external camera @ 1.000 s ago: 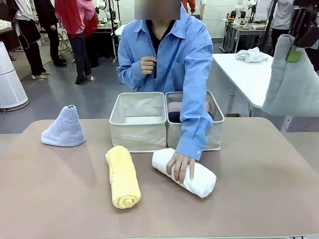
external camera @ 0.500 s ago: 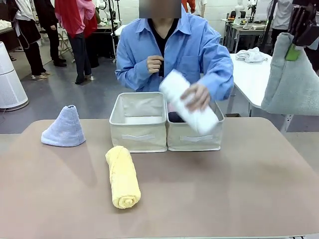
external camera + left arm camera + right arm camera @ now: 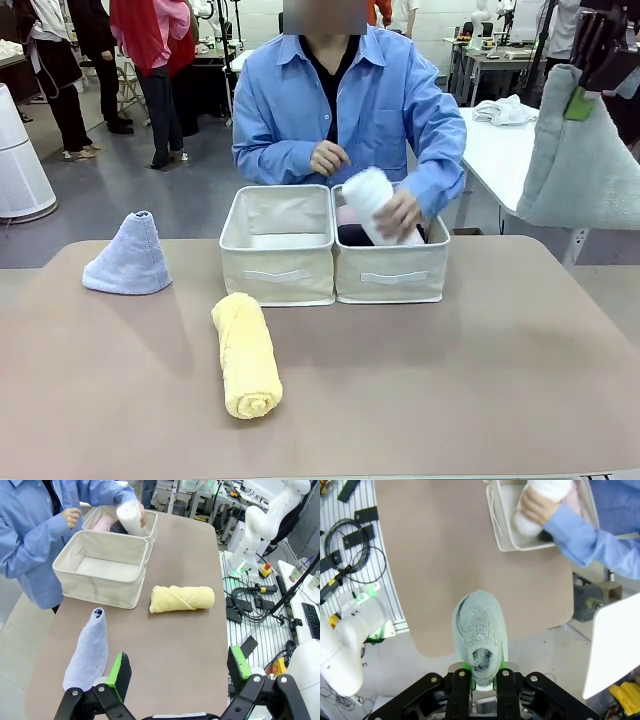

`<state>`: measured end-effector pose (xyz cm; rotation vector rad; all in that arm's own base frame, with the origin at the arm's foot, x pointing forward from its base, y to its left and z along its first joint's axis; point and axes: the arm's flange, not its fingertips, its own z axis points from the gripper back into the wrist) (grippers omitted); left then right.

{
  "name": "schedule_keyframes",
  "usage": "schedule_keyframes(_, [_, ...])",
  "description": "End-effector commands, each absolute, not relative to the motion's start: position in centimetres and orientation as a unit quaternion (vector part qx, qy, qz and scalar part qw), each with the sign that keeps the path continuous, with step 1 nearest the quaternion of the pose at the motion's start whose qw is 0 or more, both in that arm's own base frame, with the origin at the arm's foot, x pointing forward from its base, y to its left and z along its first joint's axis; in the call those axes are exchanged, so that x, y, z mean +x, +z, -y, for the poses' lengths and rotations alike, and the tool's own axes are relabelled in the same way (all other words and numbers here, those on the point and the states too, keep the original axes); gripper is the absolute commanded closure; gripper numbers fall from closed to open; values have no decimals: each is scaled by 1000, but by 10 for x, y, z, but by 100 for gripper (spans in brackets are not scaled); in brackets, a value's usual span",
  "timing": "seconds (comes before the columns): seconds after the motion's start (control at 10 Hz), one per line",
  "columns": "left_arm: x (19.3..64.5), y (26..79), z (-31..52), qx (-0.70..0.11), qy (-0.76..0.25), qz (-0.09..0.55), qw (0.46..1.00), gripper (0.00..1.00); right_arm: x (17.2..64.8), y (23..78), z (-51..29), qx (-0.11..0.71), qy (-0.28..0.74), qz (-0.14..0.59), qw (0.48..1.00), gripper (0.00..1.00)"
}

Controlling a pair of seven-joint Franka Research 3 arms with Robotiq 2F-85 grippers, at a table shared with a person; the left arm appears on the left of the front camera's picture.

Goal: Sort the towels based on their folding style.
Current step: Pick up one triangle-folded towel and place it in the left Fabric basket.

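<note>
Right gripper (image 3: 482, 674) is clamped tight on the tip of the grey-green cone (image 3: 479, 622), dangling it high at the right side of the table (image 3: 480, 380). Left gripper (image 3: 179, 667) gapes wide with nothing in it, hovering over the table near the upright blue cone (image 3: 89, 652). The person's hand (image 3: 398, 213) tips the white roll (image 3: 368, 195) into the right bin (image 3: 390, 278), beside the pink roll (image 3: 350, 213) and dark roll (image 3: 350, 236). The yellow roll (image 3: 246, 352) lies in front of the left bin (image 3: 277, 270).

White towel (image 3: 372, 200): lifted off the table (image 3: 450, 380), now tilted into the bin (image 3: 390, 275), well apart from the right gripper (image 3: 582, 98).
Hand (image 3: 398, 214): raised with it, now over the bin.
</note>
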<state>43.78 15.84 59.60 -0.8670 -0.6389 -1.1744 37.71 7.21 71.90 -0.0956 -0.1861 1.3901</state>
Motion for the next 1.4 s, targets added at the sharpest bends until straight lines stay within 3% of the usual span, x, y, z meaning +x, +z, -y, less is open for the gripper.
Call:
schedule_keyframes(0.0, [437, 598, -157, -387, -525, 291, 700, 0, 384, 722, -83, -31, 650, 106, 752, 83])
schedule_keyframes(1.3, [437, 598, -157, -387, -525, 291, 700, 0, 389, 720, -103, -32, 658, 102, 745, 83])
